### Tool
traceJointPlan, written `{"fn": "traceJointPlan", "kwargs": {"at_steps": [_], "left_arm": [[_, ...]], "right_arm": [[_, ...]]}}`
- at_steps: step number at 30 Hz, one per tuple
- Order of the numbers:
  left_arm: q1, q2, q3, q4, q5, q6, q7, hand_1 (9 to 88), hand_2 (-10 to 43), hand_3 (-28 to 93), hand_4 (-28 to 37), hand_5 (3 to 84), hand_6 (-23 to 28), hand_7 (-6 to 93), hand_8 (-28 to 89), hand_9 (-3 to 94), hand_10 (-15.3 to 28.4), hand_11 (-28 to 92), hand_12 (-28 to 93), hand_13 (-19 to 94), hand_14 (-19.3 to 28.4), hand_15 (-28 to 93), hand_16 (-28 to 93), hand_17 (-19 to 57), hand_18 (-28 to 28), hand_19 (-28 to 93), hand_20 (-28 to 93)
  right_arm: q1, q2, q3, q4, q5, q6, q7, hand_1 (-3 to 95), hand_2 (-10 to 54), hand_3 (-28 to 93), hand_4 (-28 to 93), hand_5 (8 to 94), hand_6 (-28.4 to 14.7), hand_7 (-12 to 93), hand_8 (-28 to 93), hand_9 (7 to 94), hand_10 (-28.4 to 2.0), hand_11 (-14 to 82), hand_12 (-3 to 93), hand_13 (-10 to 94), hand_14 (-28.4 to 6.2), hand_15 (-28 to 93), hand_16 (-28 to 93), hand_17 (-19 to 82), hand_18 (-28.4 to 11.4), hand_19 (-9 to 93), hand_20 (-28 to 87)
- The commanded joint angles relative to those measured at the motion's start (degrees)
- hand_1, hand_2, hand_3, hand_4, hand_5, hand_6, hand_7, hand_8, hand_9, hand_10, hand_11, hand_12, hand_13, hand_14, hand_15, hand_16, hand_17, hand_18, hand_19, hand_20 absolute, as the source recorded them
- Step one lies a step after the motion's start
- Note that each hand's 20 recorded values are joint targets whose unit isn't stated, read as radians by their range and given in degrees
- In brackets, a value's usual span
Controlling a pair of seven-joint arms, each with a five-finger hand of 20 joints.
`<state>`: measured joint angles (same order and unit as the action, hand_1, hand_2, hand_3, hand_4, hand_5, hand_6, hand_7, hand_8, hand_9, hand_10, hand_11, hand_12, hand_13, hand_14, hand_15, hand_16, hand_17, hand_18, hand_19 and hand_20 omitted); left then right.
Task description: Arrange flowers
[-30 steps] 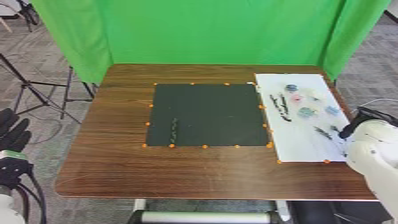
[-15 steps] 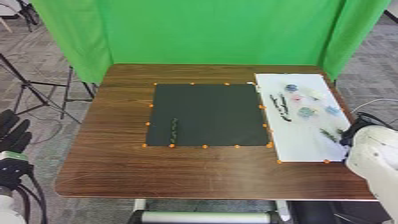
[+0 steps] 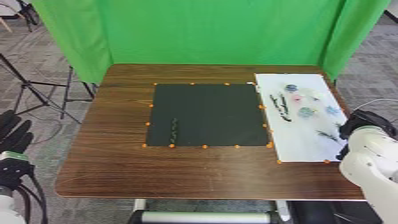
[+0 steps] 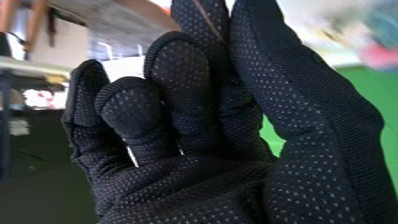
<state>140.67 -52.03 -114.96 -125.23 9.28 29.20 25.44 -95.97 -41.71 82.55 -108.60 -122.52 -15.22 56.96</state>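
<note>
While one sprig (image 3: 174,131) lies alone on the mat (image 3: 209,107), near its left edge and towards the near corner, I judge the step in hand to be collecting the next piece. Right hand (image 3: 366,122): at the right edge of the sheet (image 3: 298,147), pinching a thin stem (image 4: 210,20) between thumb and finger; which plant it belongs to, I cannot tell. Blooms (image 3: 306,112) sit on the sheet's far half, twigs (image 3: 284,107) by its left edge, greenery (image 3: 327,135) near the hand. Left hand (image 3: 13,134) released, off the table's left edge. Next, I judge: lift clear of the blooms, cross to the mat, lay the stem beside the sprig. Risk: slender stem may twist.
</note>
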Motion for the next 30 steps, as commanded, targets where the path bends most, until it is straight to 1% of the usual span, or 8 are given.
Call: {"fn": "traceJointPlan", "kwargs": {"at_steps": [1,6,13,19,20,22,26,30], "left_arm": [[1.27,-0.56,-0.51,-0.22,0.14,-0.10,-0.34,20.7,14.7,71,-28.3,41.1,9.2,23.5,-13,32.1,15.3,29,10,21,16.1,48,-11,-7.2,13.8,34,9],[1.44,-0.16,-0.17,-0.22,-0.07,-0.09,-0.22,20.9,14.7,71,-28.3,41.1,9.2,23.6,-13,32.2,15.4,29,10,21,16.1,48,-11,-7.2,13.8,34,9],[1.52,-0.15,-0.55,-0.44,0.55,0.31,-0.92,21.1,14.5,71,-28.3,41.1,9.2,23.7,-13,32.1,15.3,29,10,21,16.0,48,-11,-7.1,13.8,34,9],[0.81,0.27,0.27,-0.16,0.51,0.44,-0.90,21.1,14.5,71,-28.3,41.1,9.2,23.7,-13,32.1,15.3,29,10,21,16.1,49,-11,-7.1,13.7,34,9],[0.33,0.42,0.53,-0.11,0.98,0.47,-1.53,21.1,14.5,71,-28.3,41.1,9.2,23.7,-13,32.1,15.3,29,10,21,16.0,49,-11,-7.1,13.7,34,9],[0.08,0.74,0.95,-0.05,1.00,0.58,-1.35,21.1,14.5,71,-28.3,41.0,9.2,23.7,-13,32.0,15.4,29,10,21,16.0,48,-11,-7.1,13.7,34,9],[-1.76,1.59,1.68,0.55,1.43,1.06,-2.22,21.2,14.5,71,-28.3,41.0,9.2,23.6,-13,32.0,15.3,29,10,21,16.0,48,-11,-7.0,13.7,34,9],[-2.68,2.34,2.22,0.71,2.20,1.08,-3.39,21.2,14.5,71,-28.3,41.1,9.2,23.7,-13,32.0,15.4,29,10,21,16.0,49,-11,-6.9,13.6,34,9]], "right_arm": [[7.89,-3.85,-5.42,-5.99,-3.40,5.30,2.54,55.0,-9.5,70,-27,81.6,-2.6,31,22,83.2,-13.2,43.9,49.0,69,-16.4,70,42,27,-28.3,73,45],[12.94,-6.62,-10.73,-8.29,-1.87,4.59,0.24,55.0,-9.5,70,-26,81.8,-2.6,31,23,84.6,-12.1,42.0,49.1,72,-15.5,69,41,29,-28.4,74,46],[22.82,-13.31,-21.48,-5.71,1.61,5.14,-1.42,54.6,-9.5,70,-25,81.4,-2.4,32,24,87.4,-10.9,39.1,47.6,75,-13.8,66,40,31,-28.4,75,47],[29.03,-21.73,-30.80,2.87,4.84,4.88,-0.81,54.4,-9.5,70,-25,81.1,-2.4,32,25,87.6,-11.0,39.4,46.9,75,-13.5,66,41,31,-28.4,75,47],[29.02,-22.97,-31.38,3.34,5.22,4.45,-0.26,54.4,-9.5,70,-25,81.1,-2.5,32,24,87.6,-11.0,39.4,46.9,75,-13.5,66,41,31,-28.4,75,46],[29.61,-25.01,-32.94,5.18,4.64,4.78,-0.61,54.4,-9.5,70,-25,81.0,-2.4,33,24,87.5,-11.0,39.6,46.8,75,-13.5,66,41,31,-28.4,75,46],[30.80,-28.69,-35.76,10.02,5.27,8.49,1.12,54.2,-9.5,71,-25,80.8,-2.3,33,24,87.5,-11.0,39.9,46.5,75,-13.5,66,41,31,-28.4,76,46],[30.46,-30.89,-36.54,12.38,6.18,8.13,3.71,53.9,-9.5,71,-25,80.6,-2.2,34,23,87.9,-11.0,40.7,45.1,75,-13.4,66,41,32,-28.4,76,46]]}}
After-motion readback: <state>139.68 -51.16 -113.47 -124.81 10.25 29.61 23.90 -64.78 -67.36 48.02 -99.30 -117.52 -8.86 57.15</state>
